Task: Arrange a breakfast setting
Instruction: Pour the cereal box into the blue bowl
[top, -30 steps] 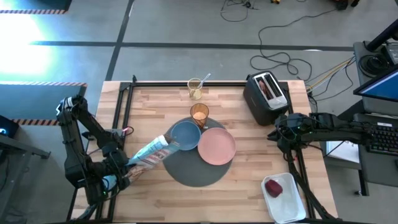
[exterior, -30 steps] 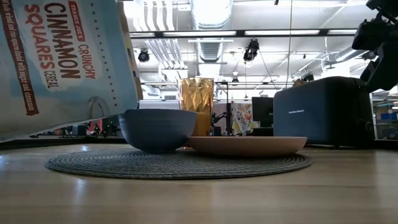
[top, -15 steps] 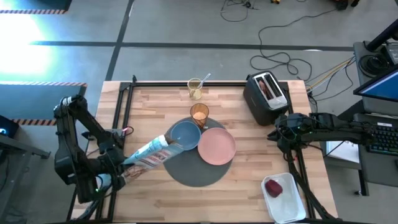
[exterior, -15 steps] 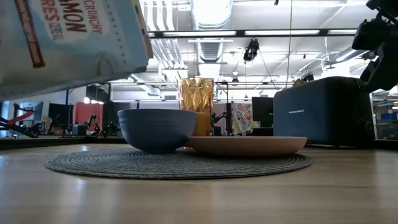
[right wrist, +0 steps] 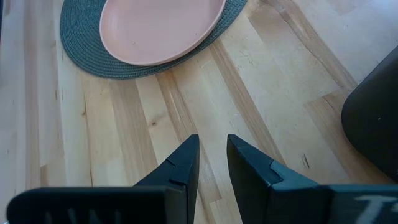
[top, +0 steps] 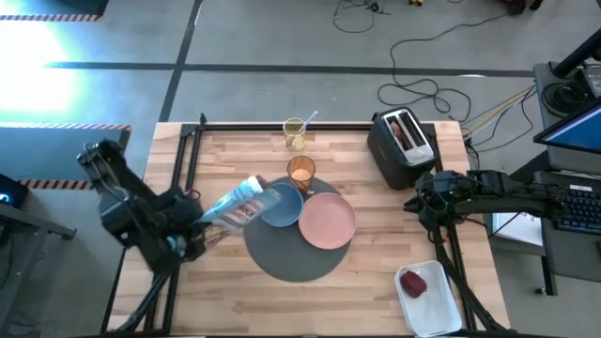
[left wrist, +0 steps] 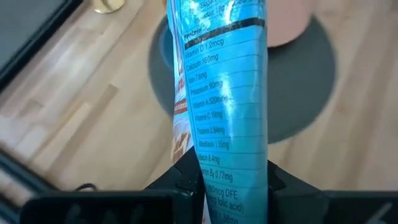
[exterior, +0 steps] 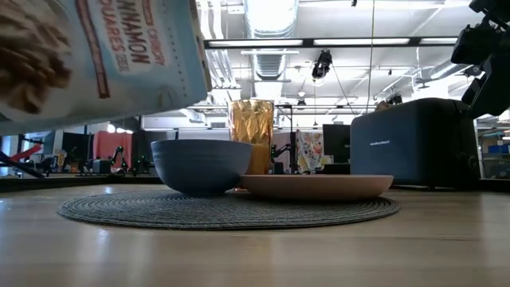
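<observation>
My left gripper [top: 191, 231] is shut on a light-blue cereal bag [top: 235, 204], which it holds in the air at the table's left. The bag's free end reaches over the left rim of the small blue bowl [top: 282, 207]. The bowl and the pink plate [top: 327, 220] sit on the round dark-grey mat [top: 296, 252], with the amber tumbler [top: 300, 172] at the mat's far edge. A spoon stands in a clear glass [top: 295, 133] farther back. Toast shows in the toaster's slot [top: 403, 131]. The red apple [top: 413, 282] lies on the white tray. My right gripper [right wrist: 211, 143] waits beside the toaster, a narrow gap between its fingers. My left gripper pinches the cereal bag's end nearest the table's left edge [left wrist: 231, 177] between its two fingers [left wrist: 186, 180], across the bag's width. The fingers slant downward from the table's left. The bag is lifted clear and juts out beyond the fingers toward the bowl [exterior: 201, 166].
The black toaster [top: 402, 145] stands at the far right and the white tray [top: 434, 305] at the near right corner. Bare wood lies between the plate and my right gripper [right wrist: 186, 93] and along the near edge.
My left gripper has risen and swung toward the table's far edge, still shut on the cereal bag. The bag has gone up with it, and its free end has moved from the bowl's near-left side to over the bowl's left rim.
</observation>
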Available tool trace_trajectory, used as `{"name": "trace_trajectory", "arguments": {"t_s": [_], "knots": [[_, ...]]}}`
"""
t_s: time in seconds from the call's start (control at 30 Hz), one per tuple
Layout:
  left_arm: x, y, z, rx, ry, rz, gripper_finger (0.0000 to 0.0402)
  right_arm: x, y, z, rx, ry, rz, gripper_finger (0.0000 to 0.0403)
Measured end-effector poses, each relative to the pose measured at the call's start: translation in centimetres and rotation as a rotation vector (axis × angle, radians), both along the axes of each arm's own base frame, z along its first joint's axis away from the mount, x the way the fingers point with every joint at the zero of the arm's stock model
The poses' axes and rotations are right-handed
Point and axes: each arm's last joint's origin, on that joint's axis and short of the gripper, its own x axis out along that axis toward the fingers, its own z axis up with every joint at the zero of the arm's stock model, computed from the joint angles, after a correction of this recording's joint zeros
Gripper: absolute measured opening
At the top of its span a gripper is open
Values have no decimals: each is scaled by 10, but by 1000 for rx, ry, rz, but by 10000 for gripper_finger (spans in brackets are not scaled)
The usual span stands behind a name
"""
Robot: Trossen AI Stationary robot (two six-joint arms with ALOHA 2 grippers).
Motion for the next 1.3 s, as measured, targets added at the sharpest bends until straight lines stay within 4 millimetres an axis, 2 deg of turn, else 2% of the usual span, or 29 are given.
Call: {"name": "trace_trajectory", "arguments": {"t_s": [0.23,0.4,0.7,1.07,1.17,1.3], "knots": [[19,14,-4,31,137,-27,52,0,0,0,0,0,0,73],[23,17,-5,5,192,-60,52,0,0,0,0,0,0,73],[32,23,-5,-26,214,-86,52,0,0,0,0,0,0,73],[53,46,-7,-152,256,-51,52,0,0,0,0,0,0,73],[56,53,-1,-190,249,-52,52,0,0,0,0,1,0,73],[59,56,18,-200,201,-64,52,0,0,0,0,0,0,73]]}}
